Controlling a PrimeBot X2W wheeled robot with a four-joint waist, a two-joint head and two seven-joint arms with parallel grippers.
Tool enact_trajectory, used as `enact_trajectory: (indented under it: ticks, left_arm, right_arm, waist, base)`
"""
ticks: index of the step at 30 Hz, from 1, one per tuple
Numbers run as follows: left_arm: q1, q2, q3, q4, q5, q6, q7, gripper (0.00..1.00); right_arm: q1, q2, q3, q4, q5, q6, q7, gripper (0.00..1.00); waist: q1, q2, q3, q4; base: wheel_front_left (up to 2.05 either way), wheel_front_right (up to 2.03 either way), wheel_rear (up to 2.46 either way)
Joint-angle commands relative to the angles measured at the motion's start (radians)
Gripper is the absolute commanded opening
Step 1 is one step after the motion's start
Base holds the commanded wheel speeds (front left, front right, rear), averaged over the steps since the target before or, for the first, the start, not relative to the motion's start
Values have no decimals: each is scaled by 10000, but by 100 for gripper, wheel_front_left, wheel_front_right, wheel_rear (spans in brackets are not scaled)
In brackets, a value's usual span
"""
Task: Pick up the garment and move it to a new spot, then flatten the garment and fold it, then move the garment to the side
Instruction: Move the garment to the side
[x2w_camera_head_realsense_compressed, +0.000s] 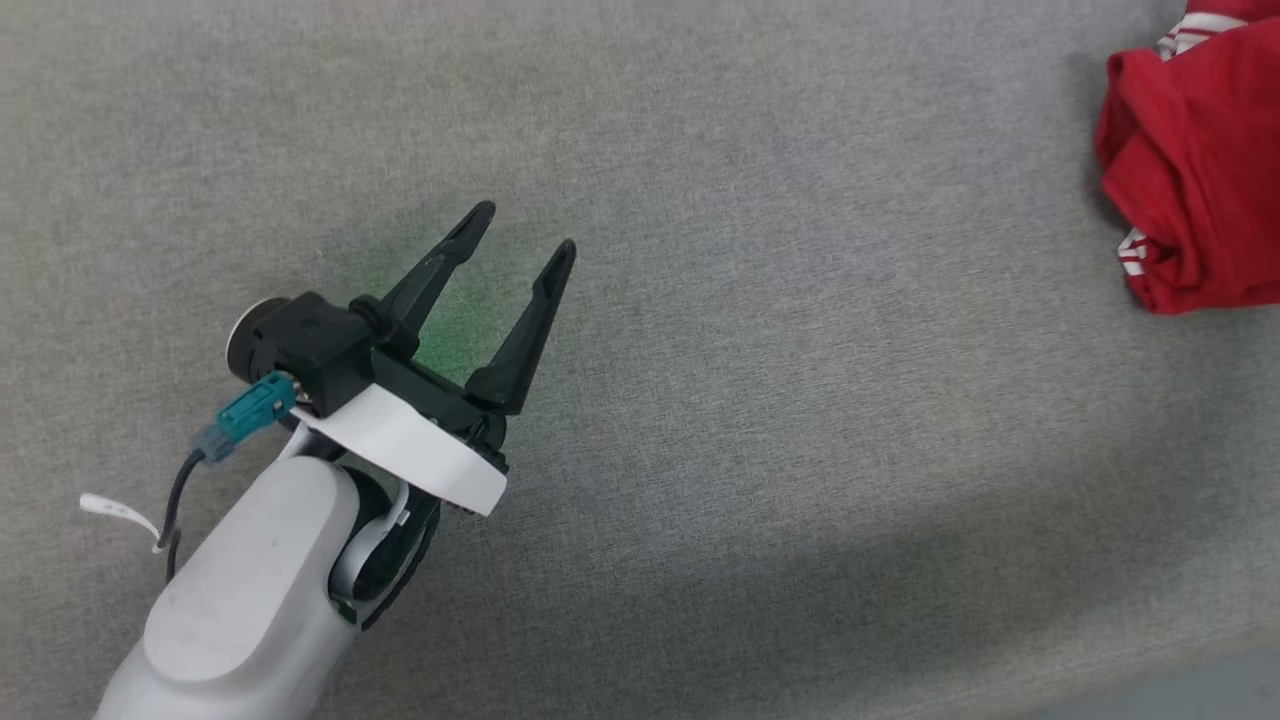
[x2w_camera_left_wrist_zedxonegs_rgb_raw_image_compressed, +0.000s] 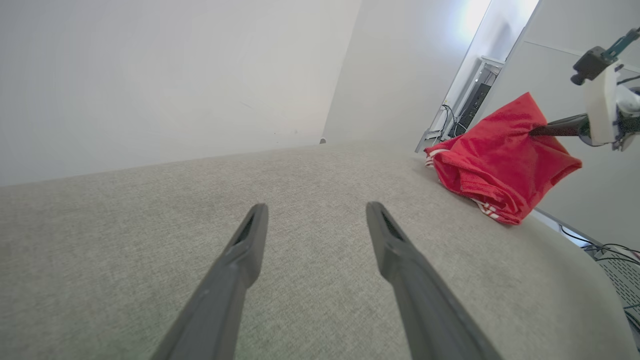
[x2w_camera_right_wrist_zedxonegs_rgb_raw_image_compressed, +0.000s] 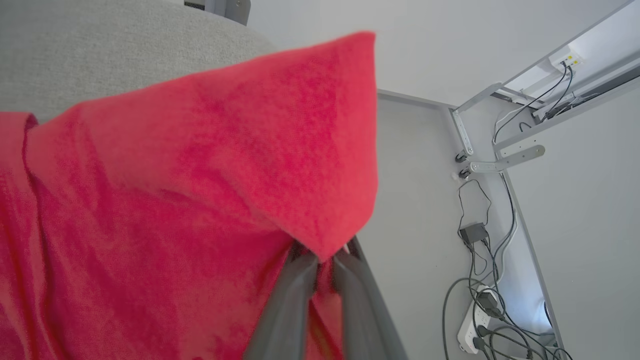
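The garment (x2w_camera_head_realsense_compressed: 1195, 160), red with red-white striped trim, lies bunched at the right edge of the grey fabric surface (x2w_camera_head_realsense_compressed: 750, 350) in the head view. In the left wrist view the garment (x2w_camera_left_wrist_zedxonegs_rgb_raw_image_compressed: 495, 160) is pulled up into a peak, and my right gripper (x2w_camera_left_wrist_zedxonegs_rgb_raw_image_compressed: 537, 131) is shut on its red cloth. The right wrist view shows the garment (x2w_camera_right_wrist_zedxonegs_rgb_raw_image_compressed: 200, 190) draped over my right gripper (x2w_camera_right_wrist_zedxonegs_rgb_raw_image_compressed: 325, 257), whose dark fingers (x2w_camera_right_wrist_zedxonegs_rgb_raw_image_compressed: 295, 300) pinch a fold. My left gripper (x2w_camera_head_realsense_compressed: 525, 230) hovers open over the bare surface at the left, far from the garment, holding nothing. Its fingers (x2w_camera_left_wrist_zedxonegs_rgb_raw_image_compressed: 240, 260) spread wide.
The grey surface ends at a rounded edge (x2w_camera_left_wrist_zedxonegs_rgb_raw_image_compressed: 575, 240) just past the garment. Beyond it stand white walls, a metal frame, cables and a power strip (x2w_camera_right_wrist_zedxonegs_rgb_raw_image_compressed: 480, 320) on the floor. Open grey fabric stretches between my left gripper and the garment.
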Motion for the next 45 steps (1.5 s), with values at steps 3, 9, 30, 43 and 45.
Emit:
enact_trajectory:
  ticks: [3, 9, 30, 43, 45]
  left_arm:
    - [-274, 50, -133, -28, -57, -28, -52, 100]
    - [-497, 41, -186, 12, -174, -28, -52, 100]
    - [431, 47, 1101, -271, -485, -29, -51, 100]
    - [1587, -124, 2671, -294, -457, -29, -53, 100]
    - [1803, -113, 2901, -294, -367, -29, -51, 100]
  right_arm:
    - [-300, 318, -418, 636, -670, -7, -603, 0]
    - [-643, 929, -1212, 1863, -1734, -7, -1228, 1]
    - [-1616, 1413, -2001, 3104, -2756, -7, -2163, 100]
    - [-851, 2536, -1505, 2530, -2111, -7, -3900, 100]
    - [-655, 2681, -1352, 2353, -2012, -7, -4189, 100]
  waist:
    - [0, 0, 234, 93]
    - [0, 0, 424, 409]
    - [0, 0, -52, 692]
    - [0, 0, -1243, 1039]
    - [0, 0, -1410, 1103]
  base:
    - [0, 0, 0]
    - [0, 0, 0]
    - [0, 0, 0]
    - [0, 0, 0]
    - [0, 0, 0]
